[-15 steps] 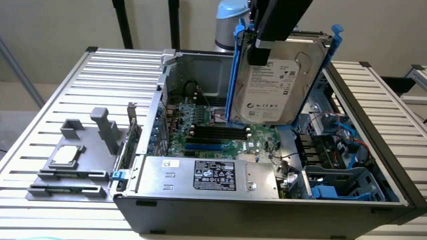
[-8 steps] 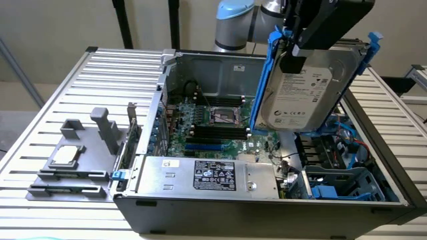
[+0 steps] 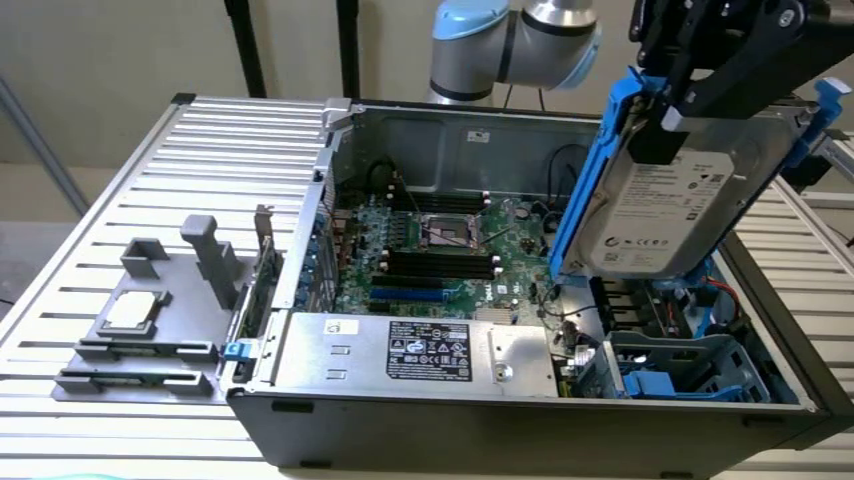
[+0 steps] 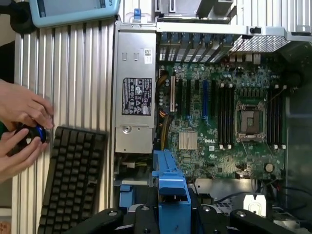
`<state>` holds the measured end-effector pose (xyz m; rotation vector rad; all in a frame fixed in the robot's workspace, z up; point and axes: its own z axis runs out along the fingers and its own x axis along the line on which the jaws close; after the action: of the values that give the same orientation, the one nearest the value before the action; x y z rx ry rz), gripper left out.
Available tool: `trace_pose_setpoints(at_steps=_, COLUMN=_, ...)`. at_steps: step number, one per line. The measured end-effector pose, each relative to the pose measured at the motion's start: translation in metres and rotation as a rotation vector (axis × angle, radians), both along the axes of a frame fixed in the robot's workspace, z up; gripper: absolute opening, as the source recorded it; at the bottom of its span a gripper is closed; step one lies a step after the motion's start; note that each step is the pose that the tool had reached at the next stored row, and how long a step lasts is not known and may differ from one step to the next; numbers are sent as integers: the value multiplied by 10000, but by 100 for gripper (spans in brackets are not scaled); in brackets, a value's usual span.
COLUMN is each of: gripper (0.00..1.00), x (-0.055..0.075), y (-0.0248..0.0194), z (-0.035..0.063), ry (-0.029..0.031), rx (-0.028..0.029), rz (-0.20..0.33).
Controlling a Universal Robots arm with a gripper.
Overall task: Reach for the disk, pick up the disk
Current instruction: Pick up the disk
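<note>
Disk (image 3: 681, 205) hangs clamped in pincer (image 3: 667, 125) above open computer case (image 3: 534, 420), near motherboard (image 3: 441, 250).

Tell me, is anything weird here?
Yes: the disk hangs tilted in the air above the open computer case, gripped by the gripper, not seated in its bay. Nothing looks spilled or broken.

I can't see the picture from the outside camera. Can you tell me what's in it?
A robot gripper holds the disk, a silver hard drive in a blue bracket, lifted and tilted above an open computer case. Inside the case lie a green motherboard and a grey power supply. The case sits on a ribbed metal table.
</note>
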<state>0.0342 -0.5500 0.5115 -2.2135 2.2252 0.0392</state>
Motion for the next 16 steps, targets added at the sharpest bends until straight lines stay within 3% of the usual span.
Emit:
trace_pose_setpoints(at_steps=10, gripper=33, x=427, y=-174, z=1, ry=4, rx=1, rz=0)
trace_pose_setpoints(at_steps=16, gripper=33, x=646, y=-246, z=-2, ry=4, rx=48, rz=0)
